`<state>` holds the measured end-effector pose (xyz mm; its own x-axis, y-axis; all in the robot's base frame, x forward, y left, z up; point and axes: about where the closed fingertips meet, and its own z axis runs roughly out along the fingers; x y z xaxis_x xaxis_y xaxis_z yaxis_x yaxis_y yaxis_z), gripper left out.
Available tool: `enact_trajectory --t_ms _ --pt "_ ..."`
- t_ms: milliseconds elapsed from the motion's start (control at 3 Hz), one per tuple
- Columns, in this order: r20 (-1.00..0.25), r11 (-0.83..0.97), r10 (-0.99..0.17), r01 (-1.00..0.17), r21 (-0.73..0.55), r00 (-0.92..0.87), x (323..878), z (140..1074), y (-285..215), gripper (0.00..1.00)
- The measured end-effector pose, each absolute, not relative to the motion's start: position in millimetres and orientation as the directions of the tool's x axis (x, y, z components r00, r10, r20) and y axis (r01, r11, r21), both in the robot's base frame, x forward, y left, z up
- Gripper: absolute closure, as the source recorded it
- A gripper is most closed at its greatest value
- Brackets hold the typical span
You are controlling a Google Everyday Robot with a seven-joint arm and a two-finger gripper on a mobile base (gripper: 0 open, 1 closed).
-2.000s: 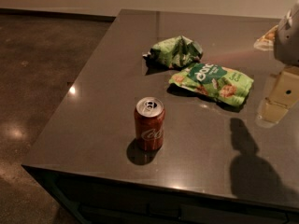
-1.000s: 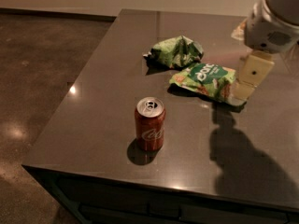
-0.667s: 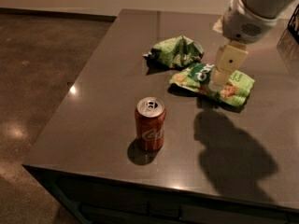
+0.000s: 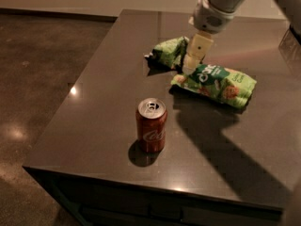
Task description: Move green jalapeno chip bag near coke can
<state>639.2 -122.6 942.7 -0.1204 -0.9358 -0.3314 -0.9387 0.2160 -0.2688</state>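
The green jalapeno chip bag (image 4: 168, 52) is a small crumpled bright green bag lying at the far middle of the dark table (image 4: 94, 102). My gripper (image 4: 192, 62) hangs from the arm at the upper right and sits right over the bag's right end, partly hiding it. The coke can (image 4: 151, 125) stands upright near the front of the table, well apart from the bag and gripper.
A flatter, larger green bag with white lettering (image 4: 215, 83) lies just right of the gripper. The table's left edge and front edge drop to a brown floor (image 4: 37, 79). The arm casts a broad shadow over the table's right side.
My gripper has swung from the right side of the table leftward, past the larger green bag, to the crumpled green bag. The can and both bags have not moved.
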Motion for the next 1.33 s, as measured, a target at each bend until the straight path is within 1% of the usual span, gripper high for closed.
enact_trajectory --t_ms 333,667,1000,1333 --pt "-0.324 0.202 -0.94 -0.941 -0.27 -0.109 678 929 -103 0.0" --pt "-0.288 0.172 -0.953 -0.947 -0.272 -0.091 708 914 -89 0.0" --pt "-0.253 0.139 -0.965 -0.954 -0.266 -0.07 727 899 -74 0.0" --pt "-0.214 0.11 -0.975 -0.958 -0.266 -0.052 738 890 -64 0.18"
